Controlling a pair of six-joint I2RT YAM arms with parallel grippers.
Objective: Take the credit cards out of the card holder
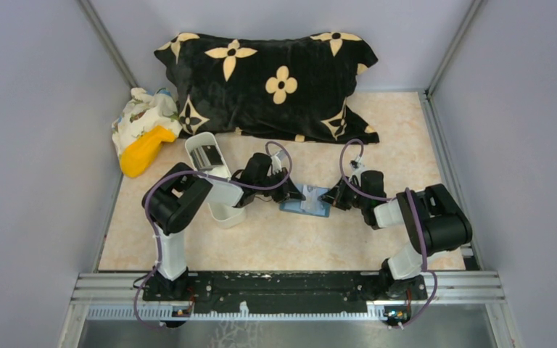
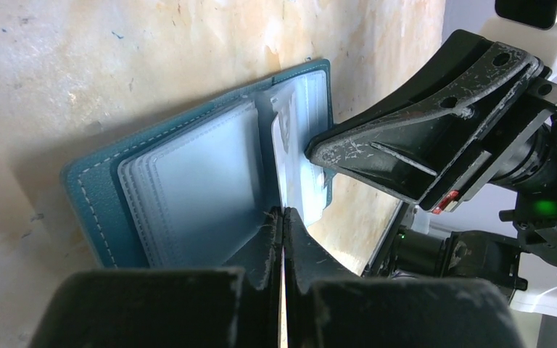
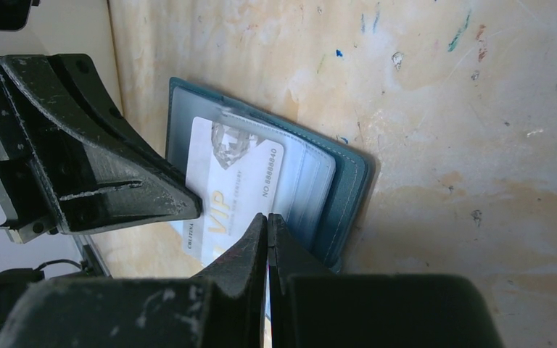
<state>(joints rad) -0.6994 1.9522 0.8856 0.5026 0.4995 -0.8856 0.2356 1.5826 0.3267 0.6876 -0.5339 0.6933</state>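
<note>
Two grippers work the open card holder (image 1: 306, 201) at the middle of the table (image 1: 261, 246), well away from every edge.

Both the left gripper (image 2: 283, 217) and the right gripper (image 3: 267, 221) have their fingers pressed together, tips down over the holder's inner leaves. A thin pale sliver shows between each pair, but whether the right gripper's is a sleeve or a card edge cannot be told. One white card (image 3: 221, 185) marked VIP stands up out of a clear sleeve (image 2: 203, 181), its edge pinched in the left gripper's fingers. Such a card is probably light, stiff and slick, while the soft sleeves may cling and the holder may slide. The soundest hold looks to be the card's exposed end, pinched flat, with the other gripper pinning the teal cover.
</note>
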